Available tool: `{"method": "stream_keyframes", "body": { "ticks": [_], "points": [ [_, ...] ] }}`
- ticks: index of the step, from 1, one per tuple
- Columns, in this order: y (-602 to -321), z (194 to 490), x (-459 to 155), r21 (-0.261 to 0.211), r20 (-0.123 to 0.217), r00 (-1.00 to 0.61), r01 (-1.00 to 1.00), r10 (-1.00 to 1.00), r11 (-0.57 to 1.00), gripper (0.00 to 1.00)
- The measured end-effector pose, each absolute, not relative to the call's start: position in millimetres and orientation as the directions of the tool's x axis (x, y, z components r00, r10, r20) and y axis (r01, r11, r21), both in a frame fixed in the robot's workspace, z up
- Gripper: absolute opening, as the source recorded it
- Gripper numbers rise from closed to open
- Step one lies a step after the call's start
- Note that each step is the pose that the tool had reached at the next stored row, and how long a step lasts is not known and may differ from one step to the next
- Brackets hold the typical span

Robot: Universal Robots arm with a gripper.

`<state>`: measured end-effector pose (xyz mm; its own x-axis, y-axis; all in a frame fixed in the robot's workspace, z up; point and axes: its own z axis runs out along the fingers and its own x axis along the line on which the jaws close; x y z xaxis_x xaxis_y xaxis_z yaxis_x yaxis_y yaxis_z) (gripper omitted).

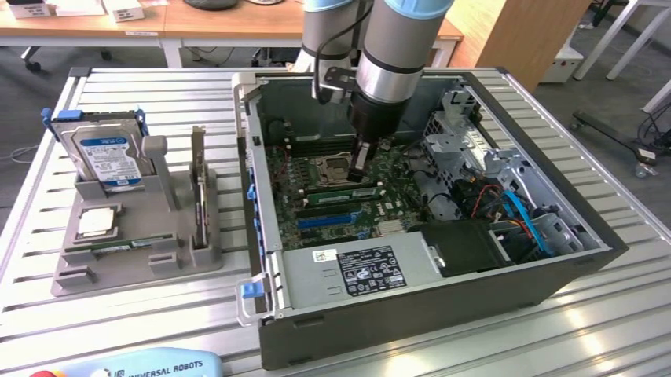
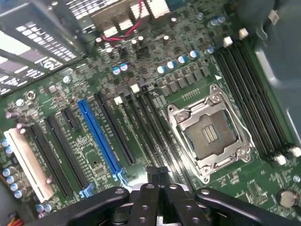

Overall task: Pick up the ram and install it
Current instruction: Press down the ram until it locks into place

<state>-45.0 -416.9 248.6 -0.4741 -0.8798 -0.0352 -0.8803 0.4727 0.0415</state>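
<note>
Ram: a long green stick stands on edge in a memory slot of the motherboard, just beside the processor socket and almost directly under the claw.

Findings, largest first:

- Slatted metal table carries all items.
- Open computer case lies on its side on the table, interior facing up.
- Robot arm reaches down into the case from above.
- Motherboard covers the case floor; a blue expansion slot runs parallel to the ram's slot, on the far side from the socket.
- Grey box with a printed label sits inside the case at its near end.
- Grey fixture stands on the table at the exterior view's left, apart from the case.
- Hard drive stands upright in the fixture.
- Processor socket is unoccupied, contacts exposed.
- Small silver chip lies flat on the fixture.
- Gripper: jaws closed together, tips low over the slots next to the socket. Nothing is seen clamped between them. Whether the tips touch the ram's top edge cannot be told.
</note>
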Motion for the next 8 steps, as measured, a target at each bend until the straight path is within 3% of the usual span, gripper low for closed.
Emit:
{"method": "stream_keyframes", "body": {
  "ticks": [8],
  "points": [
    [-416.9, 248.4, -45.0, 0.041, -0.035, -0.559, -0.829, -0.828, 0.558, 0.1]
  ]
}}
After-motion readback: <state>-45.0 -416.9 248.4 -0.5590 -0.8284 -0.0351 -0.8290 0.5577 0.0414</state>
